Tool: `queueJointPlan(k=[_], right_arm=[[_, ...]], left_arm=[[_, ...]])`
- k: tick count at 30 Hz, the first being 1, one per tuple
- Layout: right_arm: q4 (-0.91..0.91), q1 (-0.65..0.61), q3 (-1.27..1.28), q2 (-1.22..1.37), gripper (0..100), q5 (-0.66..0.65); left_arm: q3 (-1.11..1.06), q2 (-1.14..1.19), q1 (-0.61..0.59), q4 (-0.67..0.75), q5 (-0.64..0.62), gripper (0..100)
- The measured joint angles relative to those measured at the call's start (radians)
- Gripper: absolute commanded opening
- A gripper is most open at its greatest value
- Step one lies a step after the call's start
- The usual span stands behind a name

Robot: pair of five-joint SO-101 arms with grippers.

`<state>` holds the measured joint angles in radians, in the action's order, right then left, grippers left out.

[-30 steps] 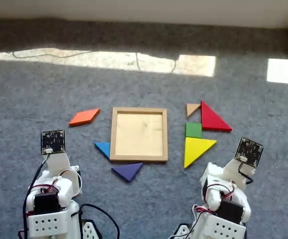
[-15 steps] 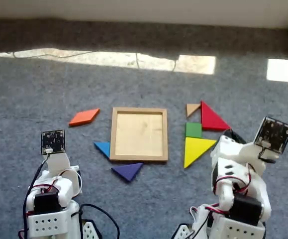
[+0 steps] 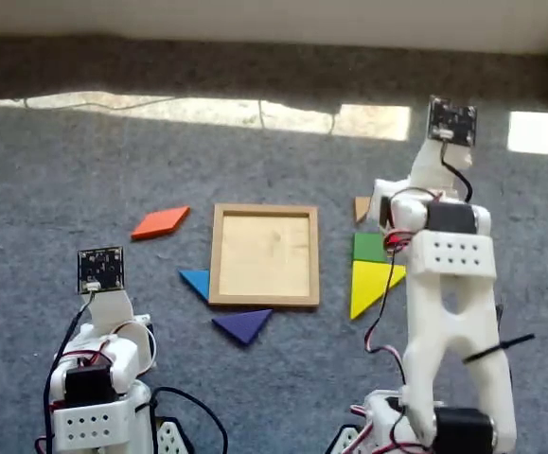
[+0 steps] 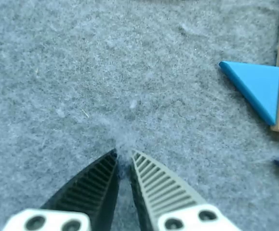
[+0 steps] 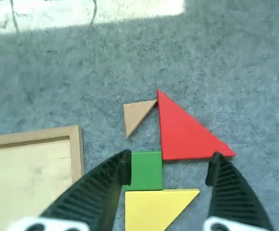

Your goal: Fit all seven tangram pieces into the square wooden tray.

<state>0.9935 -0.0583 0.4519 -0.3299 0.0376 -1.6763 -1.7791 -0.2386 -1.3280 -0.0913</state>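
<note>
"On the grey carpet (image 3: 84, 161), first entry?" asks the checker.

"One square wooden tray (image 3: 216, 255), lying flat mid-carpet, nothing inside it. The seven entries that follow all lie outside it."

"List them by side."

"Left of the tray: one orange parallelogram (image 3: 160, 222), apart from the rim. One blue triangle (image 3: 196, 282), against the tray's near-left corner. One purple triangle (image 3: 243, 324), just beside the near rim. Right of the tray, in one cluster: one tan small triangle (image 5: 137, 115). One red large triangle (image 5: 185, 132), its far corner almost meeting the tan one's tip. One green square (image 5: 146, 171), touching the red piece at a corner. One yellow triangle (image 5: 153, 207), edge to edge with the green square on its near side."

"And the right gripper (image 5: 169, 168)?"

"Jaws spread wide, nothing held. It hangs above the green square and the near corner of the red large triangle. The right arm (image 3: 449, 255) stretches out over that cluster, covering the red piece from above."

"The left gripper (image 4: 124, 155)?"

"Fingers drawn almost together, a thin slit between the tips, nothing in them. It sits low over bare carpet, apart from the blue triangle and the tray's edge. The left arm (image 3: 98, 359) is folded back at the carpet's near-left."
</note>
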Motion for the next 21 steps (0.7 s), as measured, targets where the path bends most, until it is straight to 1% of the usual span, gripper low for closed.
queueJointPlan(k=[4, 7, 14, 21], right_arm=[[0.000, -0.006, -0.123, 0.193, 25.9, -0.175], [0.000, -0.008, -0.196, 0.315, 25.9, -0.245], [0.000, -0.003, -0.288, 0.548, 25.9, -0.302], [-0.006, -0.002, -0.295, 0.651, 25.9, -0.324]], left_arm=[[0.000, 0.000, 0.000, 0.000, 0.000, 1], [0.000, 0.000, 0.000, 0.000, 0.000, 1], [0.000, 0.000, 0.000, 0.000, 0.000, 1], [0.000, 0.000, 0.000, 0.000, 0.000, 1]])
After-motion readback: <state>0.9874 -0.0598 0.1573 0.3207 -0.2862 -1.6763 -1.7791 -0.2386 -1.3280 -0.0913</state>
